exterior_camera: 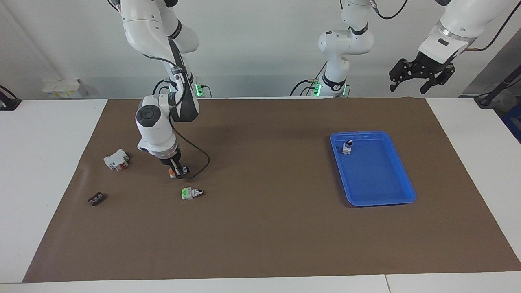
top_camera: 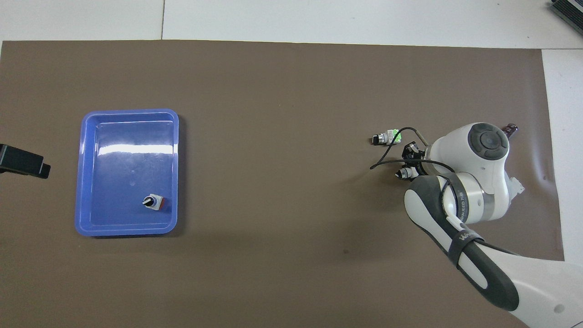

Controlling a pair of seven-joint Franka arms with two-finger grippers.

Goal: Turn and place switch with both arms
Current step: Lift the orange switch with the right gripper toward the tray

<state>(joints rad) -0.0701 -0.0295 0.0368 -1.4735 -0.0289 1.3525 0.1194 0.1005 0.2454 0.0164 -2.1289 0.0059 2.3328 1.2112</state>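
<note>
The switch [exterior_camera: 179,171] has a white-grey body, an orange block at one end and a black knob at the other. It is at the mat toward the right arm's end of the table. My right gripper [exterior_camera: 177,172] points down and is shut on its body; in the overhead view the right gripper [top_camera: 409,165] partly hides it and only the knob end of the switch [top_camera: 403,173] shows. My left gripper [exterior_camera: 421,76] is open and empty, raised high by the left arm's end of the table, and waits. In the overhead view only an edge of the left gripper [top_camera: 23,164] shows.
A like switch with a green block [exterior_camera: 190,193] lies on the mat just farther from the robots than the held one. A white block with red parts [exterior_camera: 116,159] and a small dark part [exterior_camera: 96,199] lie toward the table's end. A blue tray [exterior_camera: 401,179] holds another switch [exterior_camera: 347,147].
</note>
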